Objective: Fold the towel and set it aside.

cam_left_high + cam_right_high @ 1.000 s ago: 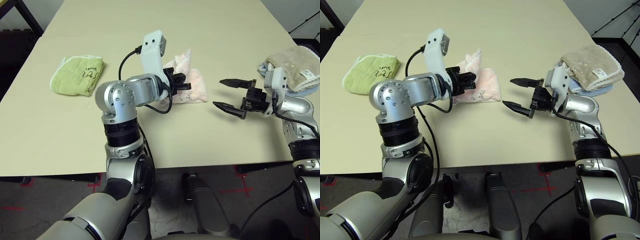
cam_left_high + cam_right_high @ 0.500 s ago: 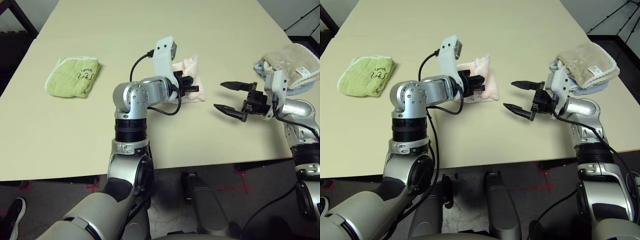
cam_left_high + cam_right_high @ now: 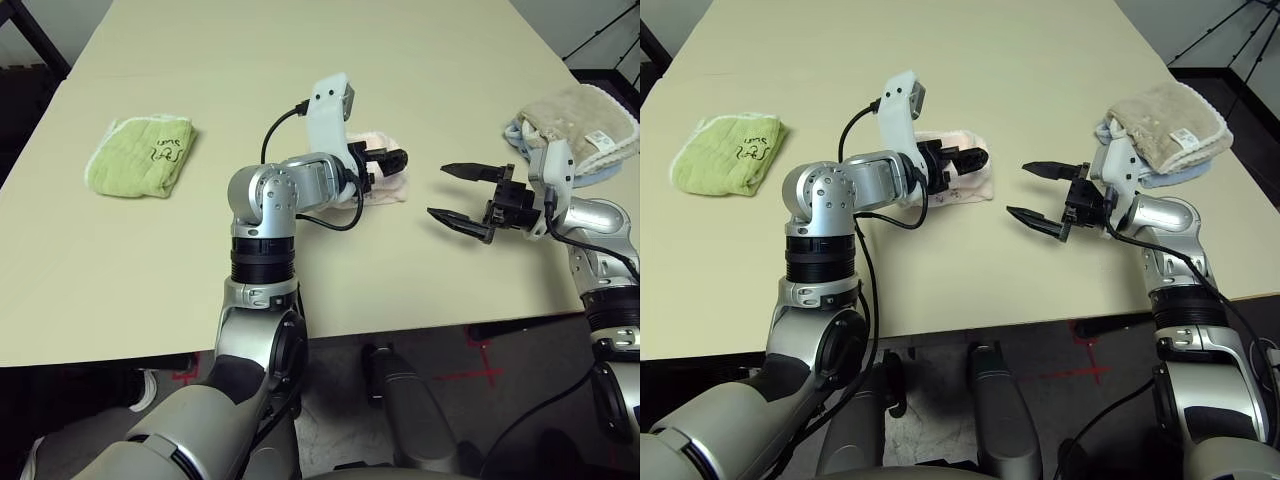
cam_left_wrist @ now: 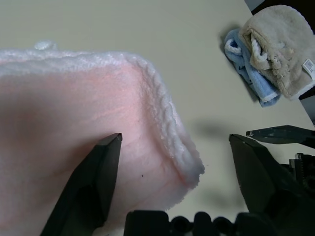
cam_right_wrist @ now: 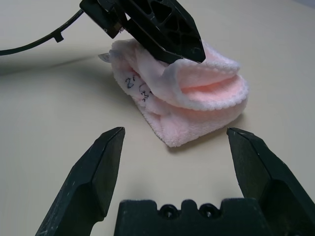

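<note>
The pale pink towel [image 3: 393, 190] lies folded in a small thick bundle at the table's middle, its layered edge facing my right gripper [image 3: 437, 190]. My left gripper [image 3: 388, 166] hovers right over the bundle, open. One of its fingers [image 4: 93, 182] is on the pink cloth and the other [image 4: 256, 172] is past the cloth's edge. The right gripper stands open a short way to the right of the towel [image 5: 197, 98], pointing at it, with nothing between its fingers [image 5: 93, 177].
A folded light green towel [image 3: 140, 158] lies at the far left. A beige towel [image 3: 585, 118] sits on a blue one [image 4: 248, 66] at the right edge, behind my right wrist. The table's front edge runs close below both arms.
My left gripper has opened and let go of the towel. The raised pink flap has dropped flat onto the bundle. The right arm has stayed put.
</note>
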